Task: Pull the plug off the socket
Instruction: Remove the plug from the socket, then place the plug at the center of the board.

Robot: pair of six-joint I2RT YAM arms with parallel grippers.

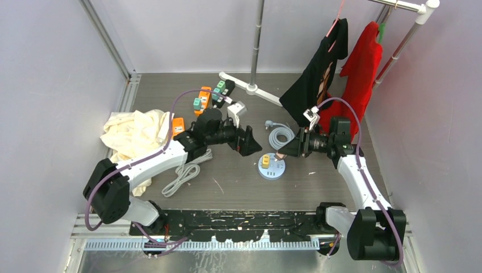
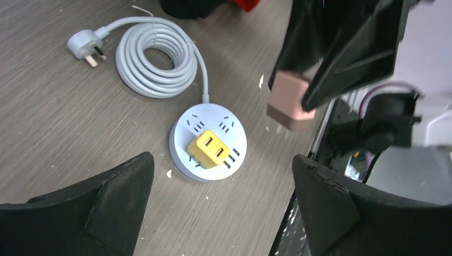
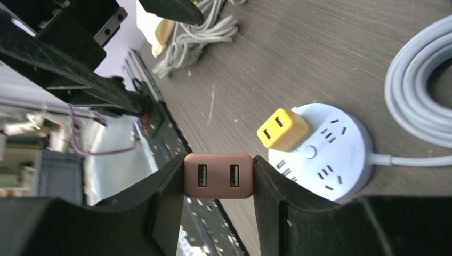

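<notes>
brown-pink plug [image 2: 290, 101]: we see it clamped in the right gripper, hanging in the air just right of the socket and apart from it, its metal prongs bare beneath it; its face carries two usb ports.
right gripper [image 3: 218, 176]: part closed, one finger pressed against each side of the brown-pink plug.
left gripper [image 1: 248, 145]: jaws spread wide with nothing between them; it hovers just left of the socket, touching nothing we can see.
socket [image 3: 354, 144]: round, pale blue-white, flat on the table [image 1: 239, 182] near the middle, with slot groups around a central button.
yellow plug [image 2: 209, 149]: seated in the socket's left side, two usb ports on top.
writing: we find a faint grey mark on the socket's top, too small to read.
grey cable [image 2: 154, 58]: runs from the socket to a coil just beyond it, ending in a three-pin plug.
white cord [image 1: 185, 173]: bundled, left of the socket.
cream cloth [image 1: 136, 133]: heaped at the far left.
black shirt [image 1: 318, 74] and red garment [image 1: 361, 68]: hanging at the far right.
</notes>
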